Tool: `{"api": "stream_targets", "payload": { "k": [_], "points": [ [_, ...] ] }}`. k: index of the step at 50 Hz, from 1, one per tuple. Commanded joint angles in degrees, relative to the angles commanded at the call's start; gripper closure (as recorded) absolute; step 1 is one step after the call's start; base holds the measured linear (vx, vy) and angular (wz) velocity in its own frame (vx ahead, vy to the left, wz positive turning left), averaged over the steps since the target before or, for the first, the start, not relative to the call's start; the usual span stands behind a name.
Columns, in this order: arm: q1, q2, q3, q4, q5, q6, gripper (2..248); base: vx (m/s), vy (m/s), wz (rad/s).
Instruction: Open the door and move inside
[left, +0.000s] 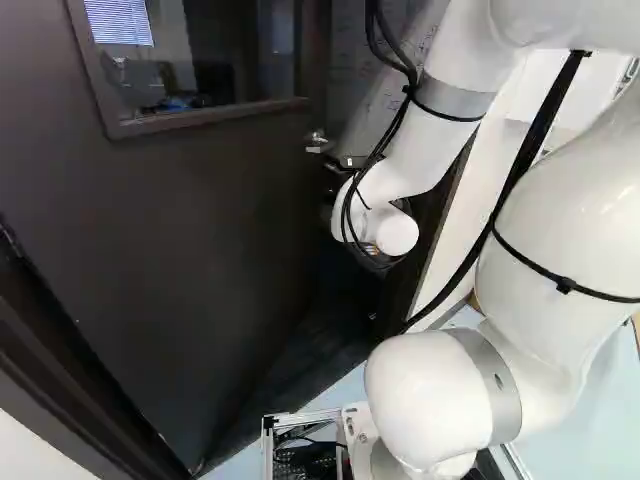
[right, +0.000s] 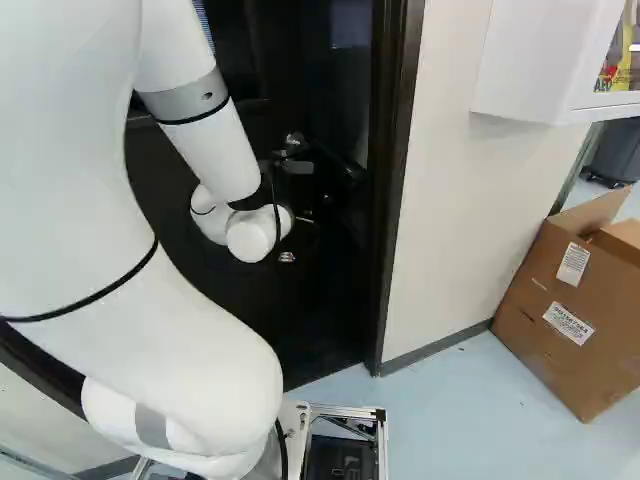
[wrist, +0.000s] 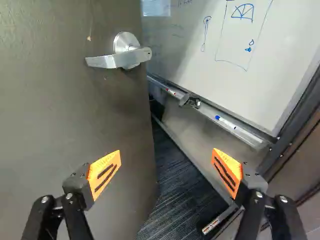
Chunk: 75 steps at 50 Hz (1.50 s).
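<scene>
The door (left: 200, 250) stands ajar, its dark face filling the left of the left base view, with a window (left: 200, 60) set in its upper part. Its free edge (wrist: 151, 120) runs down ahead of me, between the lines of my two fingers. Beyond that edge I see a narrow strip of dark carpet (wrist: 172, 185), bounded on its far side by a low panel (wrist: 200, 142). Above the panel hangs a whiteboard (wrist: 195, 42), its tray (wrist: 205, 111) carrying markers. The door frame (right: 392, 190) rises just right of my arm in the right base view, meeting a pale wall (right: 455, 210); near that wall, on the pale floor (right: 450, 420), sits an open cardboard box (right: 560, 310), with a white cabinet (right: 525, 60) higher up.

My gripper (left: 337, 178) is spread wide, and I hold nothing. One finger shows over the door's face, the other over the low panel; whether the first touches the door, I cannot tell. The lever handle (wrist: 120, 59) is ahead of my fingers, on the door near its free edge, apart from both pads (wrist: 227, 172).
</scene>
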Motion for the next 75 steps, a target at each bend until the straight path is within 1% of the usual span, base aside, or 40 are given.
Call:
{"api": "stream_targets", "payload": {
  "k": [21,36,48,75],
  "points": [
    [0.1,-4.5,-4.6,0.6,0.0,0.0,3,0.0,0.0,0.0],
    [0.6,-7.7,-8.0,2.6,0.0,0.0,3,0.0,0.0,0.0],
    [1.2,-10.1,-10.7,3.7,0.0,0.0,3,0.0,0.0,0.0],
    [3.1,-15.1,-16.4,3.7,0.0,0.0,3,0.0,0.0,0.0]
  ]
}}
